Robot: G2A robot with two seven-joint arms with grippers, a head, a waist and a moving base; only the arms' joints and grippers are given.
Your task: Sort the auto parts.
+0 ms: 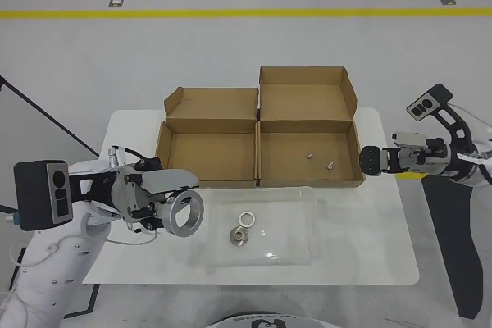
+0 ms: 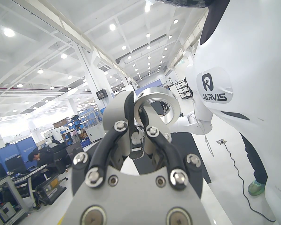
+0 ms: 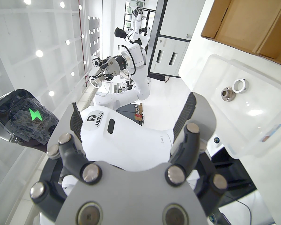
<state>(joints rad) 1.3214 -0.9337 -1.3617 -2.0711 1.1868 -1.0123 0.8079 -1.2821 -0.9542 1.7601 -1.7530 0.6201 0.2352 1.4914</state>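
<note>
clamped by left gripper (image 2: 136, 108) on its wall, one finger inside the bore: large metal ring (image 1: 176, 217), held over white table (image 1: 377, 246) near clear tray's (image 1: 287, 213) left end. probably bound for left cardboard box (image 1: 205, 156); best carried level over it, then lowered slowly within the walls before release. spread wide, holding nothing, beside right cardboard box (image 1: 307, 131): right gripper (image 1: 362, 160). waiting in tray: flanged hub (image 1: 238, 237), white ring (image 1: 248, 219). lying in right box: two small screws (image 1: 330, 163).

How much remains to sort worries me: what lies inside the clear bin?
A white ring and a metal flanged hub lie side by side in the clear bin; nothing covers them.
</note>
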